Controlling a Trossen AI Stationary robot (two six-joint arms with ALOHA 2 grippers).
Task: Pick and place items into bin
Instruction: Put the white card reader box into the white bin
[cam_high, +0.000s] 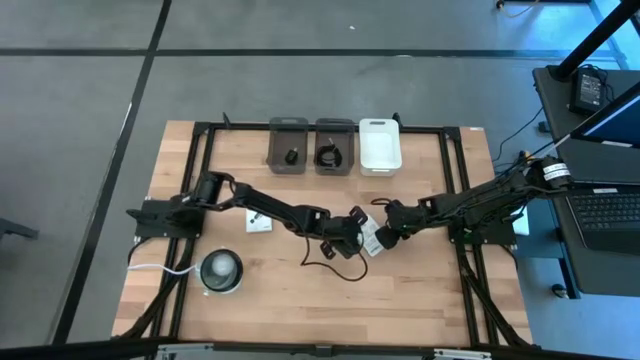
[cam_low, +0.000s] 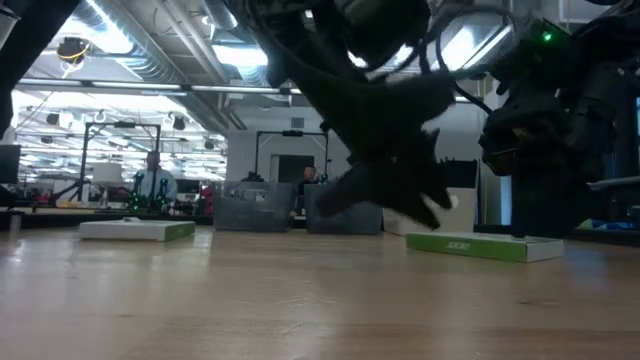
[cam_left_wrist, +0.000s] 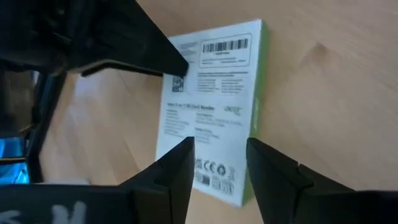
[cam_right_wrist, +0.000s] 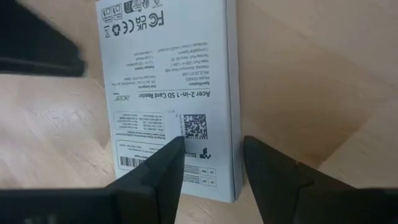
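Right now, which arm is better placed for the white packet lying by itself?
Probably left: that packet lies beside the left arm; the right end effector hovers farther off, past the other packet.

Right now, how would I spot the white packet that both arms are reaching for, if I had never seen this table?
Start at the three bins along the far edge of the wooden table, then come toward the table's middle, where the two end effectors meet. The packet lies flat between the left end effector and the right end effector. Unlike the other white packet lying alone farther left, it has both open end effectors over it.
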